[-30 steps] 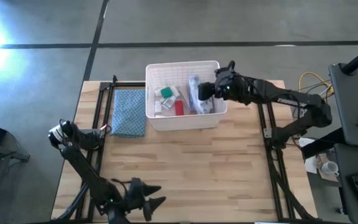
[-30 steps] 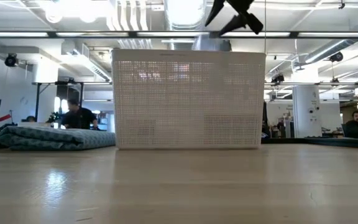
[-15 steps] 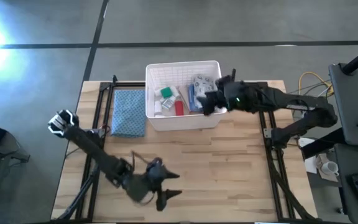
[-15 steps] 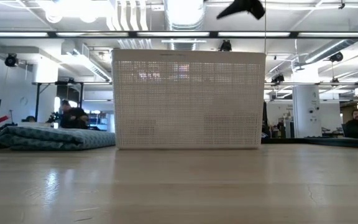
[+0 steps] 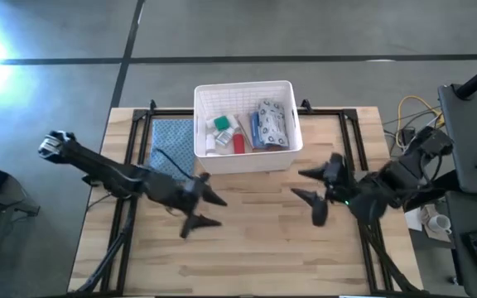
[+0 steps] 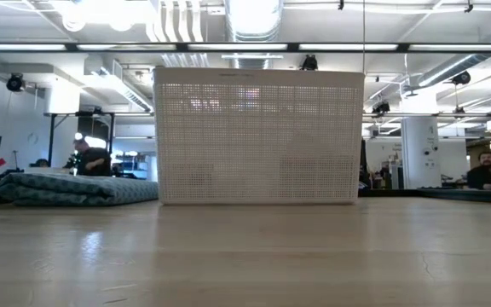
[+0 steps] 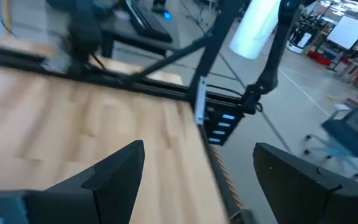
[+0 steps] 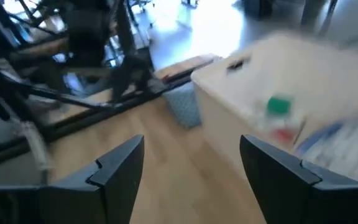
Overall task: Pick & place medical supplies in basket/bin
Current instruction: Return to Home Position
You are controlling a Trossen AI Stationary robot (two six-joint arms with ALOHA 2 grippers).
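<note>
medical supplies [image 5: 265,126]: lying inside the bin [image 5: 247,162].
cloth [image 5: 170,142]: lying just beside the bin's left wall.
left gripper [image 5: 209,210]: hovering before the bin's left corner.
right gripper [image 5: 301,185]: hovering before the bin's right corner.

The surface [image 5: 247,240] is pale wooden planking, its boards running side to side. Toward its far edge stands the white lattice-walled bin [image 5: 247,161], flat on the wood. Just beside it on the left lies a folded blue patterned cloth [image 5: 169,139], so close I cannot tell whether they touch. From table height the cloth is a low, soft heap, and the bin's wall rises upright.
</note>
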